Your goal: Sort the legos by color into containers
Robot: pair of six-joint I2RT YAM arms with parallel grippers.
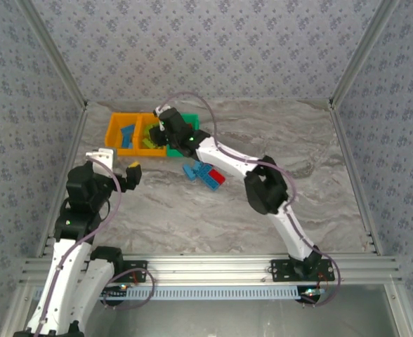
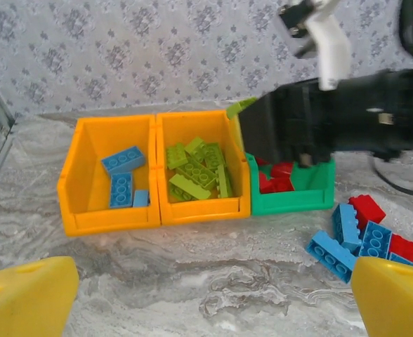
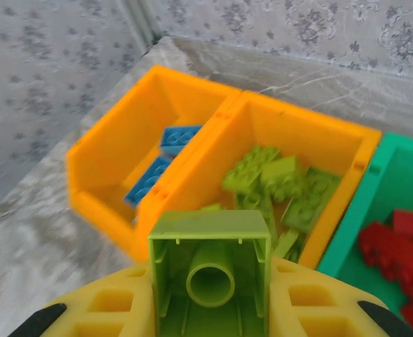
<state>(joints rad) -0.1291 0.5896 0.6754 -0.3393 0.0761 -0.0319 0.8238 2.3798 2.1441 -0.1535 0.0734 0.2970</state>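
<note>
While the right gripper [image 3: 210, 316] is clamped on a lime green lego [image 3: 210, 261], the coming release turns on one thing: the middle orange bin [image 3: 312, 116], which already holds lime bricks, lies below the fingers and a little ahead and to their left. The green bin [image 3: 361, 203] with the red bricks sits just to their right, and the left orange bin [image 3: 108, 175] with the blue ones lies further left.

From the right wrist, the held lego shows its hollow underside and looks squarish, so I judge its own long axis matters little. What matters is which side of the divider it hangs over.

The left wrist camera answers that from the side. The lego's tip pokes out of the dark gripper body above the seam between the middle orange bin and the green bin, on the orange side as far as I can tell. A small shift left before opening seems wise.

Well back from the bins, the left gripper [image 2: 206, 302] hangs with its yellow fingers spread wide and nothing between them. Loose blue and red bricks [image 2: 361, 239] lie ahead to its right.
</note>
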